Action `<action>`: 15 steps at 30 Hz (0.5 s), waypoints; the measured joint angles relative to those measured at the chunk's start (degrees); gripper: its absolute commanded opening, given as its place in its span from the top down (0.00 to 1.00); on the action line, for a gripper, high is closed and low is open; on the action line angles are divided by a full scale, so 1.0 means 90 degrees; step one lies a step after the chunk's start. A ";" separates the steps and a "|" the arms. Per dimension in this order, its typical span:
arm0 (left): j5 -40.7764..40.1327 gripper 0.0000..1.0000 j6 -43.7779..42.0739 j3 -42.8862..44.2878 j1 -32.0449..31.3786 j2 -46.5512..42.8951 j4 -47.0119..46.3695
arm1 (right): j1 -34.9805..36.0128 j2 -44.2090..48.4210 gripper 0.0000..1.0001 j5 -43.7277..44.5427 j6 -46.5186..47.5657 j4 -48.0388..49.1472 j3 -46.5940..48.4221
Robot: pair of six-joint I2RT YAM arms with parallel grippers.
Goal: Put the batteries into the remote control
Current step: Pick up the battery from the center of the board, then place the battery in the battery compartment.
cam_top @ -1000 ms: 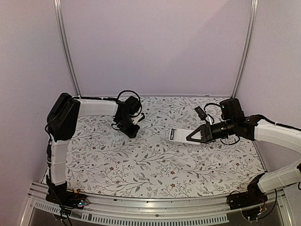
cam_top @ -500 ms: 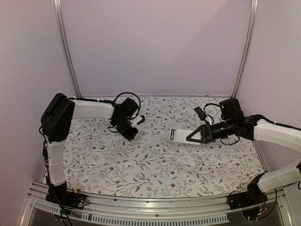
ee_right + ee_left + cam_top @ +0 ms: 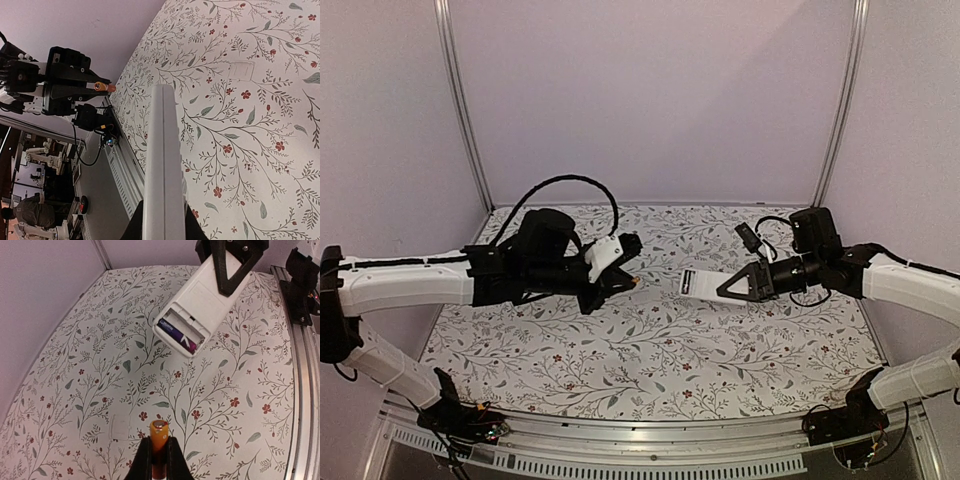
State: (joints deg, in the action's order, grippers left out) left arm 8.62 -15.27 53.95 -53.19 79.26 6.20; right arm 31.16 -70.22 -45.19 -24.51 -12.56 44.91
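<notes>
My right gripper [image 3: 730, 287] is shut on the remote control [image 3: 704, 285] and holds it level above the table, its white back turned up. In the left wrist view the remote [image 3: 202, 302] shows its open battery bay with a dark battery [image 3: 175, 333] lying in it. My left gripper [image 3: 616, 283] is shut on the orange battery [image 3: 159, 440], whose tip [image 3: 634, 282] points toward the remote, a short gap to its left. In the right wrist view the remote [image 3: 163, 165] is seen edge-on.
A small white flat cover [image 3: 120, 426] lies on the floral tablecloth [image 3: 650, 340] below the left gripper; it also shows in the right wrist view [image 3: 241, 70]. Aluminium rail [image 3: 650, 440] runs along the near edge. Upright frame posts [image 3: 460, 100] stand at the back corners.
My left arm has swung from the back left out toward the middle, now stretched well above the table with the orange battery facing the remote. The right arm and remote have barely moved.
</notes>
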 measured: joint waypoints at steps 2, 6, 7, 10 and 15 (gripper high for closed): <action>-0.0017 1.00 -0.0117 -0.0063 -0.0141 -0.0148 -0.0165 | 0.0036 0.0024 1.00 0.0005 -0.0024 0.0107 -0.0019; -0.0158 1.00 0.0104 -0.0039 -0.0401 -0.0321 -0.0272 | 0.0165 0.0058 1.00 0.0017 -0.0185 0.0483 -0.0175; -0.0257 1.00 0.0289 0.0024 -0.0420 -0.0318 -0.0248 | 0.0211 0.0058 1.00 0.0036 -0.0253 0.0622 -0.0240; -0.0493 1.00 0.1132 0.0549 -0.0437 -0.0214 0.0107 | 0.0369 0.0032 1.00 0.0070 -0.0534 0.1081 -0.0413; -0.0580 1.00 0.2773 0.1462 -0.0430 -0.0017 0.0682 | 0.0576 -0.0287 1.00 0.0102 -0.1144 0.2011 -0.0500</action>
State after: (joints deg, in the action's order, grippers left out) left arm 3.40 9.69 67.11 -57.06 79.11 12.34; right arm 36.34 -72.79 -44.27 -34.81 5.54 40.40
